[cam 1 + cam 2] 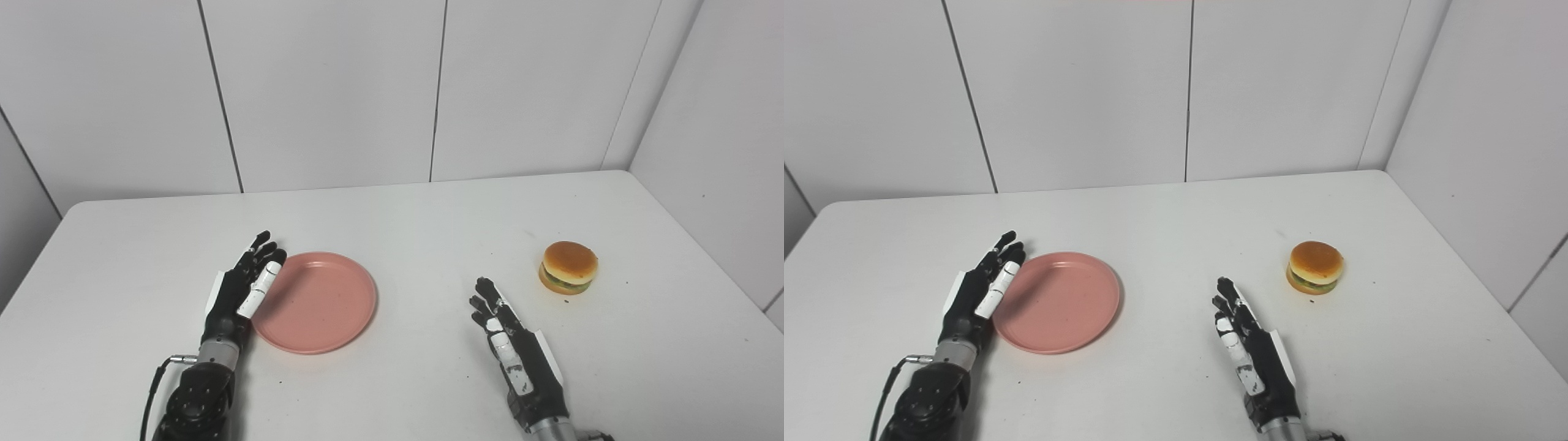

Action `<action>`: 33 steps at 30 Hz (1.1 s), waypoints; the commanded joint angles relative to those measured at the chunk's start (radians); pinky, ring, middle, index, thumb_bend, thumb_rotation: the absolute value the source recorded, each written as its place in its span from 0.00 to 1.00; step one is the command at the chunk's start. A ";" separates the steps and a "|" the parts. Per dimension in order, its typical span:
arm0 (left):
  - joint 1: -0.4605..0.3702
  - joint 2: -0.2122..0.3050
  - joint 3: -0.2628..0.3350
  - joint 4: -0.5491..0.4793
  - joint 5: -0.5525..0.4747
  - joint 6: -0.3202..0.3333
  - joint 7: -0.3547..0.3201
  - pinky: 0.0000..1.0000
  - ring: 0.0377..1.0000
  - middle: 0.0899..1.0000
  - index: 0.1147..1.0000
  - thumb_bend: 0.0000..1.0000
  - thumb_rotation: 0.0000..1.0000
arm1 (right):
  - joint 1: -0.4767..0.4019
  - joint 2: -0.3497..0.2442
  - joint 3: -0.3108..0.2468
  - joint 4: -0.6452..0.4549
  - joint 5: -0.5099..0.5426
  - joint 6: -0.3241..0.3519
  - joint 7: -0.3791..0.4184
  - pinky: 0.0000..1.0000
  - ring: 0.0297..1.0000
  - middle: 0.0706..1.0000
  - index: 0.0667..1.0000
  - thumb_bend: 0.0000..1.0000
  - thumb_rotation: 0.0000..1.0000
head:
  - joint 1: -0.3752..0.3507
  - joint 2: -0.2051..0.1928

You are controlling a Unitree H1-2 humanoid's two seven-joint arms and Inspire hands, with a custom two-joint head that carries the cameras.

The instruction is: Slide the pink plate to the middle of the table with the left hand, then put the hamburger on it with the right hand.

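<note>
We saw first the white table (416,208), which filled most of both views and stood against pale wall panels (324,92). On it, left of the middle, lay the pink plate (318,303), flat and with nothing on it. Our left hand (242,288) stood on edge just beside the left rim of the plate, the fingers (264,245) straight and held close together, pointing away from us; it held nothing, and the white thumb (260,288) lay over the rim. Whether the palm really touched the rim, we could not tell. Our right hand (1249,349) was on the right part of the table, also with straight fingers (1226,289) near each other and empty, near the hamburger (1315,267) but apart from it. The hamburger sat upright towards the right side of the table, well apart from the plate. A thin black cable (150,392) ran beside the left wrist.
</note>
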 commanded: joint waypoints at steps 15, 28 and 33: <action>-0.001 -0.088 0.011 -0.128 -0.110 0.184 -0.030 1.00 0.94 0.91 0.95 0.78 0.86 | -0.010 0.059 0.053 0.014 -0.032 0.037 -0.003 0.94 0.94 0.95 0.92 0.81 0.88 | -0.042 -0.002; 0.019 -0.110 0.012 -0.129 -0.131 0.174 -0.038 1.00 0.97 0.94 0.96 0.79 0.83 | 0.001 0.047 0.046 -0.004 -0.021 0.040 0.003 0.94 0.94 0.96 0.93 0.82 0.87 | -0.044 0.001; 0.017 -0.109 0.018 -0.130 -0.151 0.189 -0.032 1.00 0.97 0.94 0.96 0.79 0.81 | 0.010 0.026 0.055 -0.011 -0.123 -0.043 -0.021 0.88 0.91 0.94 0.93 0.78 0.88 | -0.037 -0.001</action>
